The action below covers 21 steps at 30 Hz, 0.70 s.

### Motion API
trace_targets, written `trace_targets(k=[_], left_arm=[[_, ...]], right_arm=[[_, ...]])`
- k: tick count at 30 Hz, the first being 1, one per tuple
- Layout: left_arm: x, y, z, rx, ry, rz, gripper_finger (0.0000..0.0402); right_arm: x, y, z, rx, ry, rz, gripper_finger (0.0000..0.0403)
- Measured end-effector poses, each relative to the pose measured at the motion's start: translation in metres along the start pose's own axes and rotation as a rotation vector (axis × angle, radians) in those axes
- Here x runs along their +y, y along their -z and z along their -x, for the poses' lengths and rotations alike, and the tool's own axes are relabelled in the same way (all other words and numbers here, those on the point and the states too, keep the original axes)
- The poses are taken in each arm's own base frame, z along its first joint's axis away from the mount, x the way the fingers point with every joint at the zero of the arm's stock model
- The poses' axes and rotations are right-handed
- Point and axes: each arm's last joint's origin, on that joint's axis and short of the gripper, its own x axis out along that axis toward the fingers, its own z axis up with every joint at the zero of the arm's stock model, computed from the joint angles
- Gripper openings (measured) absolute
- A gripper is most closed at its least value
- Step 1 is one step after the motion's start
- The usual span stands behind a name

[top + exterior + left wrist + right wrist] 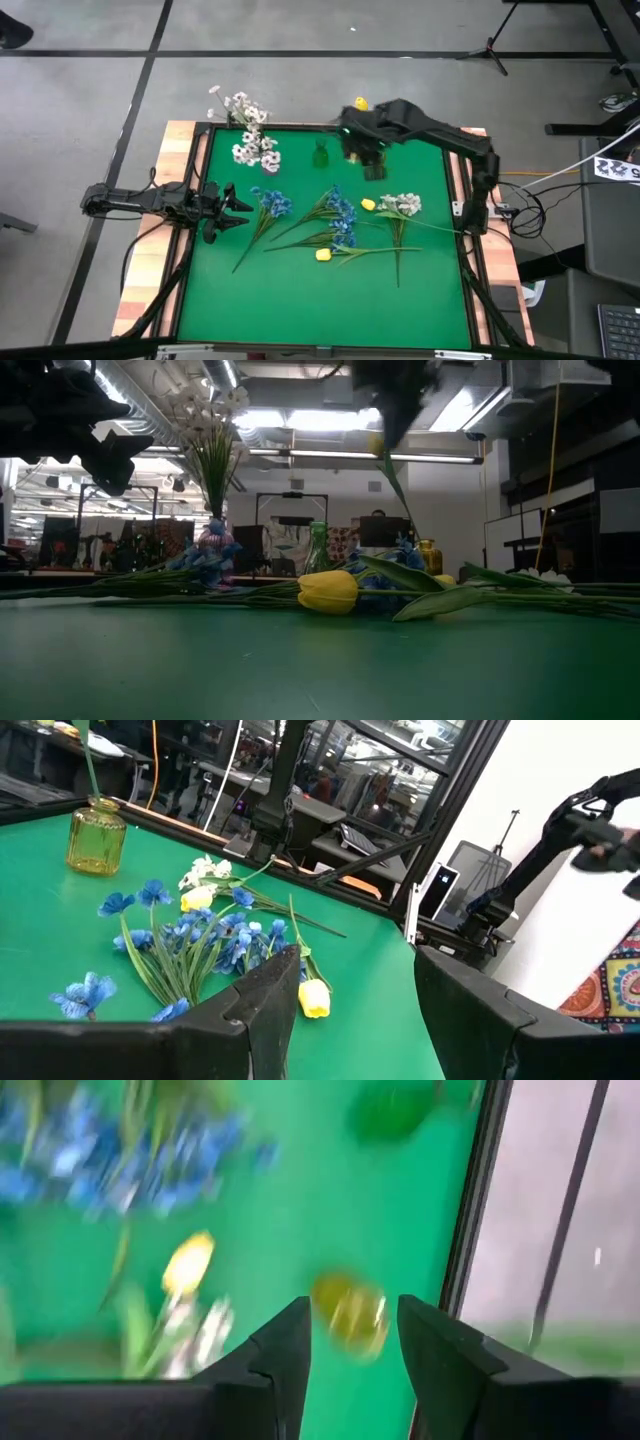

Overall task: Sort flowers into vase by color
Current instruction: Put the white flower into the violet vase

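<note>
blurring right pincer (352, 1342) view (yellow vase (349, 1312) smeared)

The green-topped table (300, 300) (wood-edged) carries loose blue, white and yellow artificial flowers (335, 225) and a yellow glass vase (96, 840).
</note>
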Motion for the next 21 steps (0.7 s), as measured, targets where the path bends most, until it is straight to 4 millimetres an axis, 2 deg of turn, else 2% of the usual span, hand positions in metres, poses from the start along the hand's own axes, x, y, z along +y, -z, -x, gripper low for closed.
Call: trace_targets(k=[2, 6, 11, 13, 16, 21], left_arm=[[0.0, 0.0, 0.0, 0.0, 0.0, 0.0, 0.0194], [0.0, 0.0, 0.0, 0.0, 0.0, 0.0, 0.0194], [0.0, 0.0, 0.0, 0.001, -0.001, 0.0, 0.0194], [0.0, 0.0, 0.0, 0.003, -0.002, 0.0, 0.0194], [0.0, 0.001, -0.001, 0.008, -0.004, 0.006, 0.0194], [0.001, 0.001, -0.001, 0.015, -0.007, 0.007, 0.0194]], right_arm=[[0.015, 0.005, 0.017, -0.033, 0.037, -0.036, 0.0152], [0.05, 0.028, 0.045, -0.082, 0.063, -0.118, 0.0152], [0.088, 0.064, 0.049, -0.089, 0.16, -0.312, 0.0152], [0.102, 0.082, 0.044, -0.05, 0.161, -0.477, 0.0152], [0.127, 0.097, 0.028, -0.023, 0.11, -0.706, 0.0152], [0.178, 0.104, -0.006, 0.062, 0.011, -0.786, 0.0152]])
